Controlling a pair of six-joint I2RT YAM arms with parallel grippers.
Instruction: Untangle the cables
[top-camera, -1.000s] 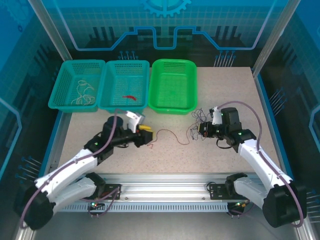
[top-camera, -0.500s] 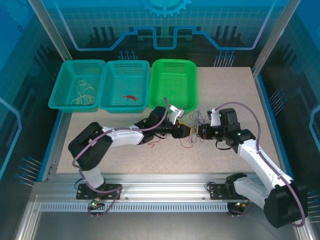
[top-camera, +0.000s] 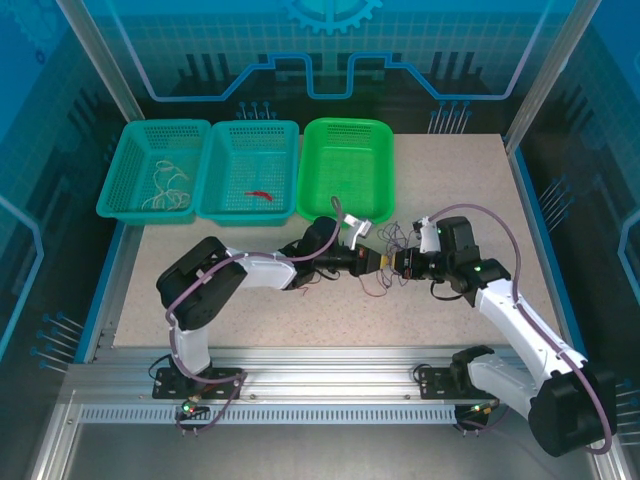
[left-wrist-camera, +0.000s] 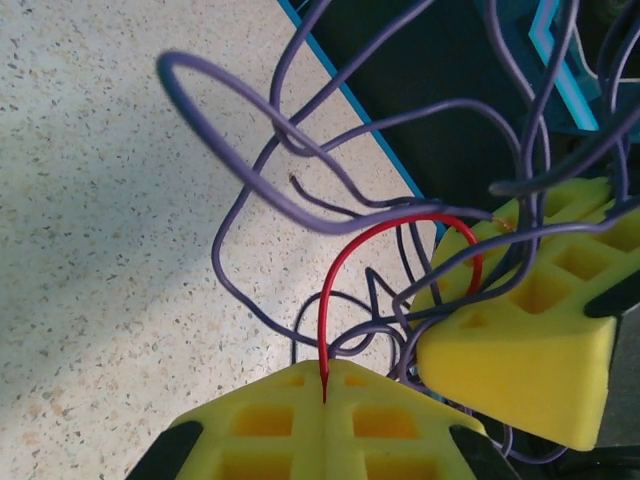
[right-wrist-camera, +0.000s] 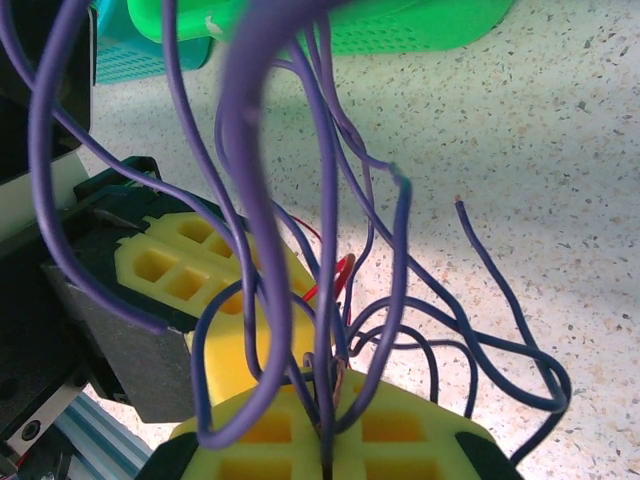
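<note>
mid-frame from above, the left gripper (top-camera: 378, 262) is closed on a red cable (left-wrist-camera: 322, 340); just right of it, the right gripper (top-camera: 402, 264) clamps purple cables (right-wrist-camera: 255, 90).

Cable tangle (top-camera: 385, 262) amid open tabletop (top-camera: 460, 190)

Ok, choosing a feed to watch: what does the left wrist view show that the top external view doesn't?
Left wrist: a red wire pinched by the shut left claw, between its yellow pads. Top external: the left teal basket with cream wires, the middle teal basket with a red piece, the green basket. Both: the purple wire tangle between left claw and right claw, above the speckled table.
</note>
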